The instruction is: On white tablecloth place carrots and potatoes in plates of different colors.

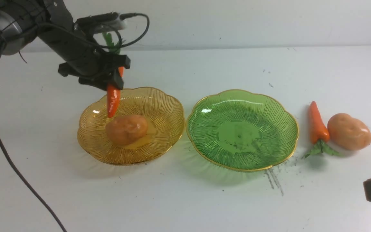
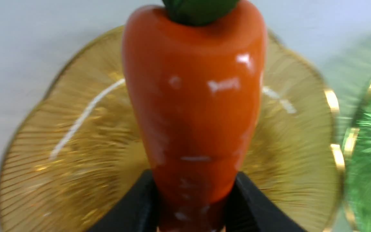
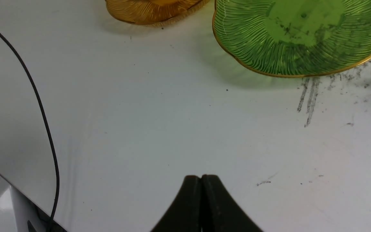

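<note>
Viewing frontally, we see L pincer (image 1: 117, 80) clamped on carrot (image 1: 113, 100) over amber plate (image 1: 159, 106) holding potato (image 1: 127, 129); R-wrist cam alone shows R pincer (image 3: 201, 180) together.

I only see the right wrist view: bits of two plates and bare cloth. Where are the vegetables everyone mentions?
Observer: One potato lies in the amber plate.
Operator: Any carrots?
Observer: The left gripper holds one carrot tip-down over that plate.
Operator: Anything else?
Observer: A second carrot and a second potato lie on the white tablecloth, right of the green plate.
</note>
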Robot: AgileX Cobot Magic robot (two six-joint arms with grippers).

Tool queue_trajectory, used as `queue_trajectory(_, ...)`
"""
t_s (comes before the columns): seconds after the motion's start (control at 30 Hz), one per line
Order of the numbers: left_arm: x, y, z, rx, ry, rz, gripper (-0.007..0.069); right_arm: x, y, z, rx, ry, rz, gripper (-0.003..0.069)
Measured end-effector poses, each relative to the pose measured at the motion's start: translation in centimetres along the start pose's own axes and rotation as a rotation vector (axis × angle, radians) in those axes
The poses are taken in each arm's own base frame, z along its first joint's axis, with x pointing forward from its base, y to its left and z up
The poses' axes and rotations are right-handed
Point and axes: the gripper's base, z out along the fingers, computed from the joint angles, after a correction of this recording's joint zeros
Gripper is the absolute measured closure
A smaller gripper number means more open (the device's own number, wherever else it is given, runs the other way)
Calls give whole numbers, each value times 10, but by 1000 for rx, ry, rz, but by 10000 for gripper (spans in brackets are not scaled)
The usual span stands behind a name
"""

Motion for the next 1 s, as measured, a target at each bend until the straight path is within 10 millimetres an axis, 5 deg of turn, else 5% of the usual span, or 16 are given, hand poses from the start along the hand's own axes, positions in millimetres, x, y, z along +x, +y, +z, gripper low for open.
queue_trajectory(0.23, 2, -103, 11, 293, -81, 177, 374, 0, 0, 0, 2, -4, 0, 674)
queue_trajectory(0.33, 12, -147, 36, 351, -111, 224, 374, -1, 0, 0, 3, -6, 0, 674)
queue_trajectory(0.43, 24, -170, 66, 356, -107, 249, 374, -1, 0, 0, 3, -6, -1, 674)
queue_trajectory(0.53, 38, -181, 95, 346, -57, 275, 346, -1, 0, 0, 3, -6, -2, 674)
queue_trajectory(0.6, 44, -182, 108, 338, -28, 283, 259, -1, 0, 0, 3, -6, -2, 674)
queue_trajectory(0.8, 44, -181, 107, 347, 14, 289, -28, -6, -1, -3, 28, -45, 24, 674)
queue_trajectory(0.9, 38, -181, 91, 369, 72, 267, -46, -24, -4, -11, 92, -86, 64, 674)
queue_trajectory(1.0, 29, -180, 65, 375, 114, 268, 82, -43, -15, -12, 176, -70, 101, 674)
